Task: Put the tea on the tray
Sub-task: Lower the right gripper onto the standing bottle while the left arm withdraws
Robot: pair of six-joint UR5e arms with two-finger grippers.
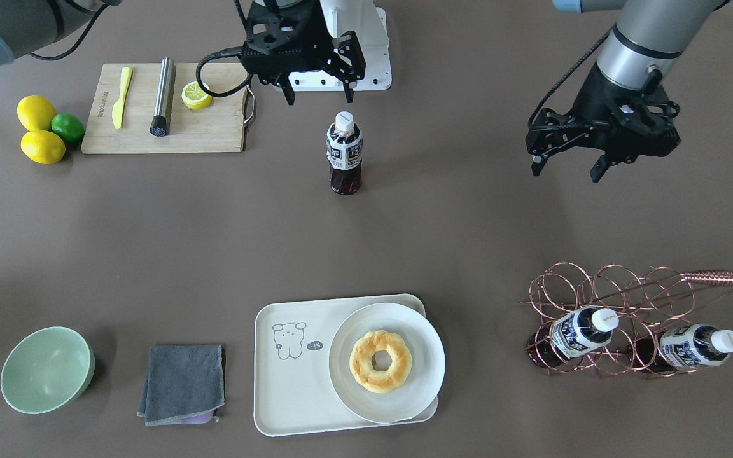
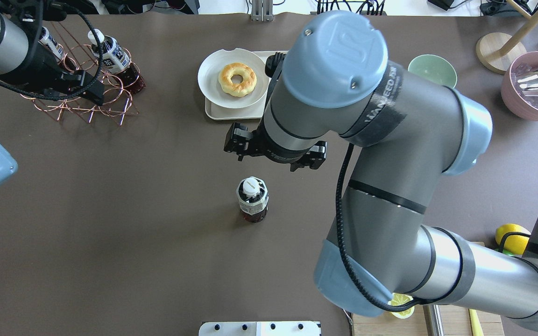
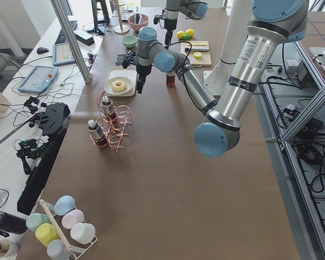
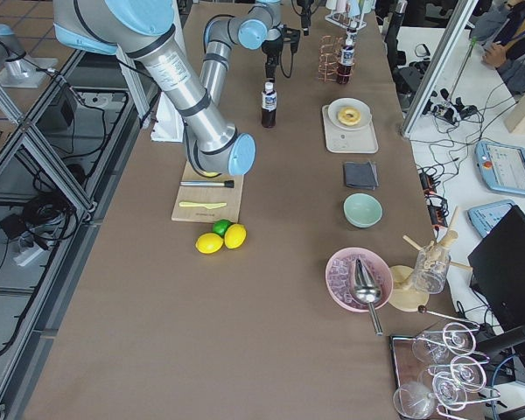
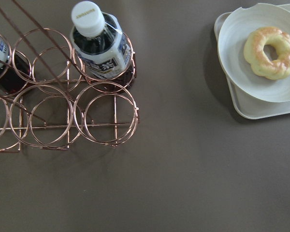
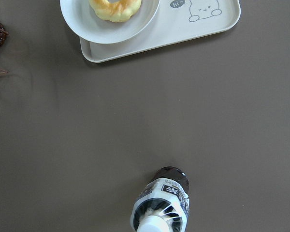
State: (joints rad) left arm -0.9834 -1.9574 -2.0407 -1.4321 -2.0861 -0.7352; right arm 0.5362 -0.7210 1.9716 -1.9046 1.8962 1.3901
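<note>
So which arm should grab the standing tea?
Right. The right gripper, open, hangs close to the tea; the left gripper is off near the rack.

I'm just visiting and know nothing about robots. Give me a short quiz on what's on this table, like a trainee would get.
1. True or false: the upright tea stands on the bare table, off the tray.
2. What lies on the round plate? A lemon, B ring-shaped pastry, C cloth.
3. Fill in: the copper rack holds ___ bottles.
Key: 1 true; 2 B; 3 two.
</note>
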